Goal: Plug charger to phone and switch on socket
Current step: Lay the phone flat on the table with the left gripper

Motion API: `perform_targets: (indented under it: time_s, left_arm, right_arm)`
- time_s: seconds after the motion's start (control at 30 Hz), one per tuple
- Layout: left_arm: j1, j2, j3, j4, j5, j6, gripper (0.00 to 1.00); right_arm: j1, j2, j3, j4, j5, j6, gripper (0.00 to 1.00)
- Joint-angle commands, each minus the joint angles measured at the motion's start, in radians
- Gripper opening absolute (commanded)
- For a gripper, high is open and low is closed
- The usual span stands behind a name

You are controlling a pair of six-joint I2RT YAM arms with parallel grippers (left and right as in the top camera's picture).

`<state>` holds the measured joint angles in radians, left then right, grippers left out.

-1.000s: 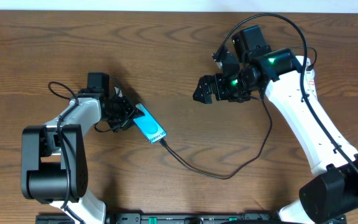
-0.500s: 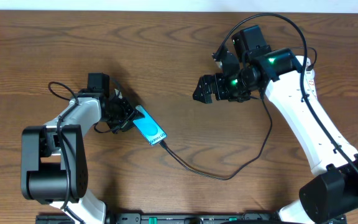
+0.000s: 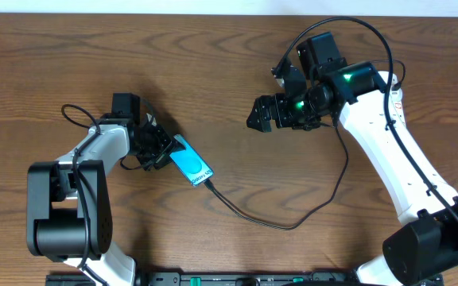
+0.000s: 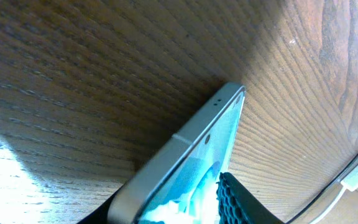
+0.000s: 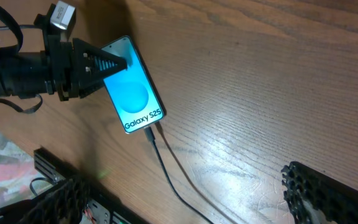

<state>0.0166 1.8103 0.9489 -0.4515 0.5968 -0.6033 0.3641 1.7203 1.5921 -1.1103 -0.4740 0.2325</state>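
The phone (image 3: pixel 192 164) is found on the wooden counter (image 3: pixel 213 71), left of centre, screen up and set diagonally, with the lettering "Galaxy S25" legible in the right wrist view. The charger (image 3: pixel 293 226) is seen as a thin black cable; its plug tip (image 5: pixel 151 133) is seated in the phone's lower end, and the cable is traced from there across the counter in a loop toward the right arm. The left gripper (image 3: pixel 164 151) is placed at the phone's upper end, with one textured fingertip (image 4: pixel 235 202) observed over the screen edge; whether the phone is actually clamped or only bracketed cannot be told. The right gripper (image 3: pixel 254 116) is held above bare counter, well apart from the phone, its jaws spread wide and nothing held.
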Motion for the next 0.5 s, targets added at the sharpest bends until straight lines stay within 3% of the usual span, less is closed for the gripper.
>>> perform_targets:
  time_s: [0.0,0.33,0.47]
  left_arm:
    - [-0.002,0.007,-0.002,-0.015,-0.067,0.0,0.45]
    - [-0.002,0.007,-0.002,-0.019,-0.067,0.001,0.49]
    - [-0.002,0.007,-0.002,-0.034,-0.067,0.001,0.57]
  right_arm:
    - [0.004,-0.025,0.012,0.0,0.0,-0.013,0.99]
    - [0.004,-0.025,0.012,0.0,0.001,-0.013,0.99]
    - [0.004,-0.025,0.012,0.0,0.001,-0.013,0.99]
